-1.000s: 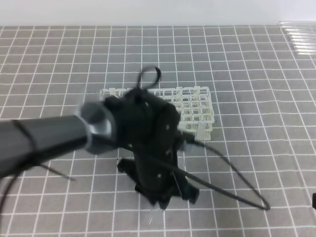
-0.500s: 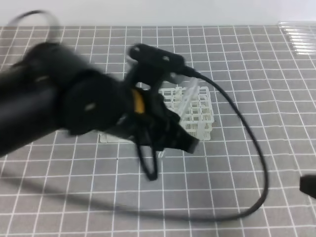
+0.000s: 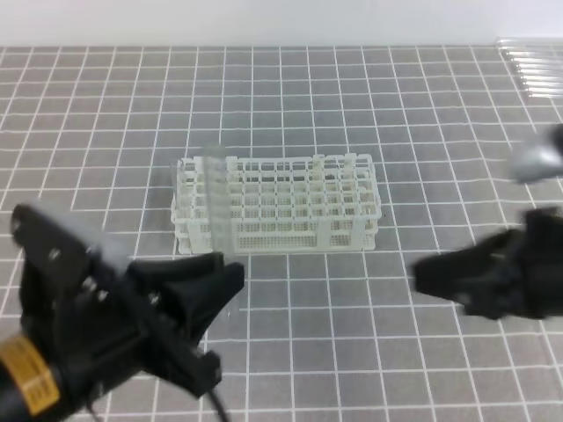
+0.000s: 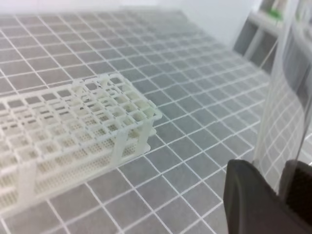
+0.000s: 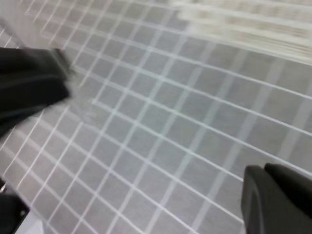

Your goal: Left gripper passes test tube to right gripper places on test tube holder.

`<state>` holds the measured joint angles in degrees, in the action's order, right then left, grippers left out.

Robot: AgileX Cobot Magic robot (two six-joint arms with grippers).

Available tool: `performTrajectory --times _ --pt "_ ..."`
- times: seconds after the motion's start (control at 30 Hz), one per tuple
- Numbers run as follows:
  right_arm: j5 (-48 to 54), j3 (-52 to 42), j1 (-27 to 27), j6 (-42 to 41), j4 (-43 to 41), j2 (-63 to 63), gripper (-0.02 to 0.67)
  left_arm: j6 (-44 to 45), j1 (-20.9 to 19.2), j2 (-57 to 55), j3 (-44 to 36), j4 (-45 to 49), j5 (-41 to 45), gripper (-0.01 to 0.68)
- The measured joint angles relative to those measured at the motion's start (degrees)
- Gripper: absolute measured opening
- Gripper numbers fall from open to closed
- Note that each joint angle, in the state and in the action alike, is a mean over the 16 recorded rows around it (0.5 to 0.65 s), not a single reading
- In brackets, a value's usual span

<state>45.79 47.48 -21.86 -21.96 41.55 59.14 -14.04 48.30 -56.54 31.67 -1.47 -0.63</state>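
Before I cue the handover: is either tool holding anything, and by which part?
The left tool grips the test tube near its lower end, and the tube rises above the fingers. The right tool is open and holds nothing.

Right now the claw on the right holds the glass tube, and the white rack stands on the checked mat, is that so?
Not quite: the left gripper holds the test tube, as the left wrist view shows; the right gripper is open with nothing in it. The test tube holder does stand on the checked mat.

Upright clear test tube [image 4: 285, 92], white test tube holder [image 3: 277, 204].
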Motion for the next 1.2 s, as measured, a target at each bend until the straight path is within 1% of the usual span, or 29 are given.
performTrajectory --times 0.2,0.33,0.47,0.6,0.77,0.93,1.07,1.2 --pt "-6.0 6.8 -12.9 5.0 -8.5 7.5 -0.013 0.8 0.0 2.1 -7.8 -1.9 -11.2 0.069" --pt "-12.3 9.0 -20.2 8.3 -15.0 9.5 -0.013 2.0 0.0 0.2 -9.2 -3.2 -15.3 0.069" --pt "-20.2 8.2 -25.4 10.2 -19.9 8.6 -0.013 3.5 0.0 -2.3 -9.4 -3.8 -19.1 0.063" --pt "-30.4 4.0 -28.9 9.5 -22.1 5.1 -0.013 4.8 0.0 -4.3 -9.4 -4.0 -22.8 0.069" --pt "-45.3 -4.2 -32.8 6.5 -22.8 -0.1 -0.013 6.8 0.0 -5.8 -9.4 -4.9 -25.9 0.075" --pt "-58.3 -11.4 -36.0 3.3 -22.7 -3.9 -0.013 8.9 -0.1 -6.1 -9.4 -6.3 -28.0 0.057" --pt "-66.4 -15.1 -38.2 1.2 -22.5 -5.1 -0.011 10.4 -0.1 -6.0 -9.5 -7.2 -29.0 0.045" --pt "-70.9 -16.4 -39.5 1.3 -22.4 -4.7 0.011 11.8 -0.1 -6.1 -9.8 -8.0 -29.8 0.028"
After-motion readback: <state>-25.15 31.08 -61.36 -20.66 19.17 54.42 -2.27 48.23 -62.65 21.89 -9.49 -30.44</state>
